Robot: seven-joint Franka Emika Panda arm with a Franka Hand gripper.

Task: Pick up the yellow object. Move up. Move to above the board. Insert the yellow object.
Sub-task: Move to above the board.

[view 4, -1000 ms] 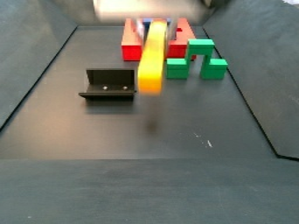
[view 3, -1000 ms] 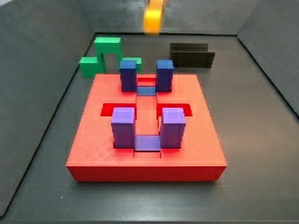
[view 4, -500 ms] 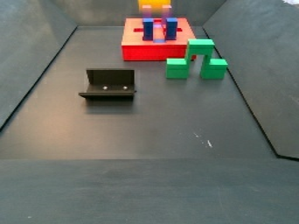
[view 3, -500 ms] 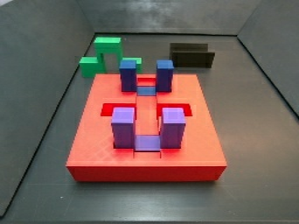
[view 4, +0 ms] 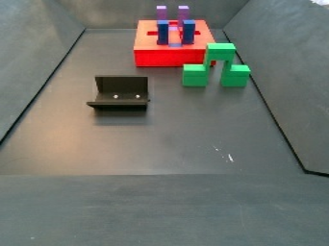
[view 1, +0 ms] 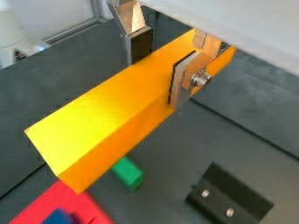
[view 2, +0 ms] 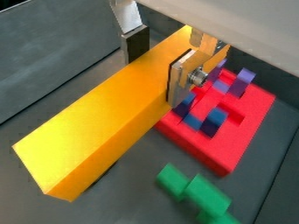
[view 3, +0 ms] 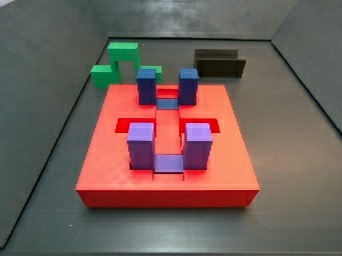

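Lifted from side views, fingers (view 1: 184,77) clamp yellow object (view 1: 117,114).

end effector (view 1: 162,59): out of frame in both side views | yellow object (view 1: 117,125): seen only in wrist views, far end hidden behind fingers | board (view 1: 47,210): below end effector, cut by frame edge
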